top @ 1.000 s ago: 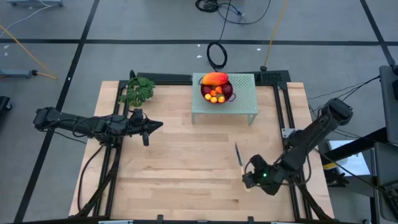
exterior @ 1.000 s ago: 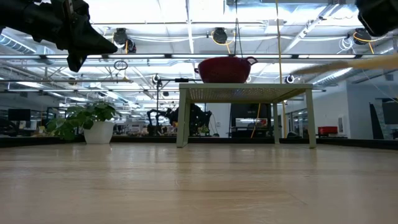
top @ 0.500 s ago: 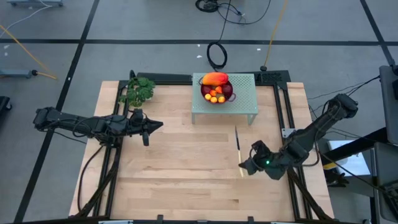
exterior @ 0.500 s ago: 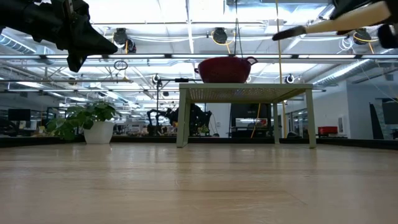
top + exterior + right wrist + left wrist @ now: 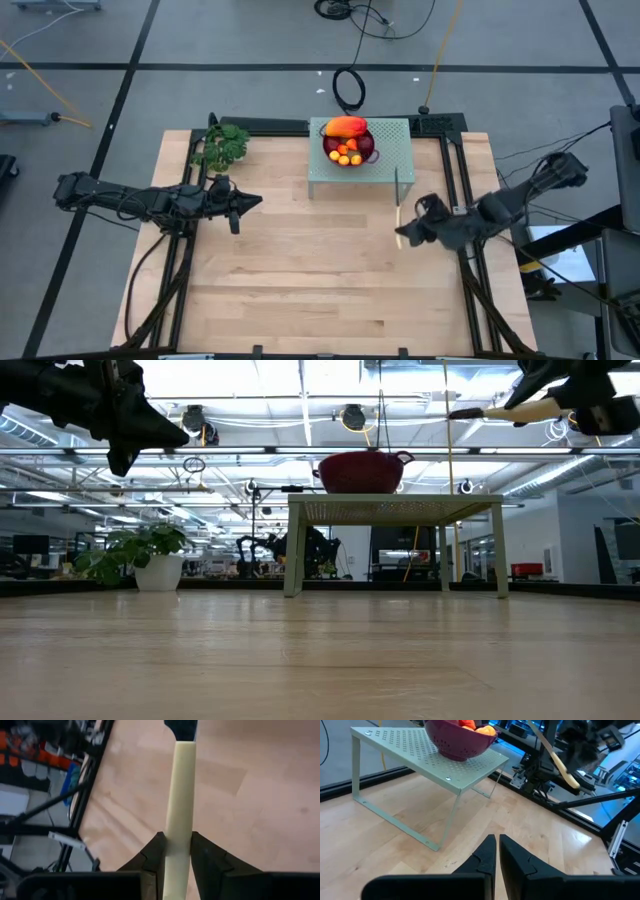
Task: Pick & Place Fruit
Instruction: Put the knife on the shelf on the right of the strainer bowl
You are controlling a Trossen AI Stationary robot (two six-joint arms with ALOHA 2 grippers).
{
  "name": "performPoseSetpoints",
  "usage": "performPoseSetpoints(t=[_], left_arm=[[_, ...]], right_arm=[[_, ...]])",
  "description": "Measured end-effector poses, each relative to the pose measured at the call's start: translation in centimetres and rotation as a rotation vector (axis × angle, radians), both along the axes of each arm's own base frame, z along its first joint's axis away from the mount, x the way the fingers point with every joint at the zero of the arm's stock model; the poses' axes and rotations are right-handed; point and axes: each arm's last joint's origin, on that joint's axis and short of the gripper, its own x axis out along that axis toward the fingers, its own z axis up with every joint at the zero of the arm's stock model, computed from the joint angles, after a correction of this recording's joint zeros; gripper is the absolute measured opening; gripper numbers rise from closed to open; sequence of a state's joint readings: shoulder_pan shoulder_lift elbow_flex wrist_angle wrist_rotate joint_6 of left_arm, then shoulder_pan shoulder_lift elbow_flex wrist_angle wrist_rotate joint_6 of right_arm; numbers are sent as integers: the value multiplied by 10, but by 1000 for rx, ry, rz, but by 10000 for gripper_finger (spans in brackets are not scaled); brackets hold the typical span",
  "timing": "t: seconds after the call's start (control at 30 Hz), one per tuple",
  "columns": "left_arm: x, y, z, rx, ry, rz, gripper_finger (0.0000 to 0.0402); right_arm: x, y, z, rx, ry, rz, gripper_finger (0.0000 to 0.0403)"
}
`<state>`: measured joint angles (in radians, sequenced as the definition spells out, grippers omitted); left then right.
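A: Fruit (image 5: 347,141)?

B: All in the red bowl (image 5: 349,146) on top of the green stand (image 5: 395,160), at the far edge of the table (image 5: 300,290). The long orange-red piece lies across the bowl's far rim, small orange ones in the middle, a dark red ball on the side toward the right arm. From the low view only the bowl's outside shows above the stand top.

A: Right gripper (image 5: 412,229)?

B: In the air just off the stand's near right leg, beside the stand and not over it. Jaws narrow, clamped on the knife (image 5: 398,208) by its pale handle; the right wrist view shows the handle pinched between both fingers (image 5: 152,856), the dark blade pointing away. The knife runs from the gripper toward the stand, with its tip near the stand's near right corner.

A: Fruit versus those jaws?

B: Apart. The bowl sits further back on the stand and toward the left arm; only the knife is in the grip.

A: Left gripper (image 5: 243,203)?

B: Hanging in the air off the stand's left side, well apart, pointing toward it. Jaws together, holding nothing; the left wrist view shows the two fingers (image 5: 485,856) nearly touching, stand and bowl ahead of them. A leafy plant (image 5: 221,146) sits beyond it, left of the stand.
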<state>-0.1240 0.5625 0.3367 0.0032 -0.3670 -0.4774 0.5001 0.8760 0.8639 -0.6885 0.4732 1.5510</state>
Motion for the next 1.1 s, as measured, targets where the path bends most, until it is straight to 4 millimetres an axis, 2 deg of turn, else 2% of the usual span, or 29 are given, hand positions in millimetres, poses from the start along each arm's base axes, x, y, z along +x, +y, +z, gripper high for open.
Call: performPoseSetpoints(t=[0.2,0.37,0.6,0.87,1.1], left_arm=[[0,0,0,-16,-4,4,21],[0,0,0,-12,-4,13,21],[0,0,0,-12,-4,15,21],[0,0,0,-13,-5,21,21],[0,1,0,-12,-6,30,21]], right_arm=[[-17,-29,10,-56,-19,-63,62],[-22,-45,14,-65,-28,-75,63],[-22,-64,18,-101,3,-83,63],[-23,-85,45,-172,22,-87,63],[-11,-105,62,-247,163,-65,64]])
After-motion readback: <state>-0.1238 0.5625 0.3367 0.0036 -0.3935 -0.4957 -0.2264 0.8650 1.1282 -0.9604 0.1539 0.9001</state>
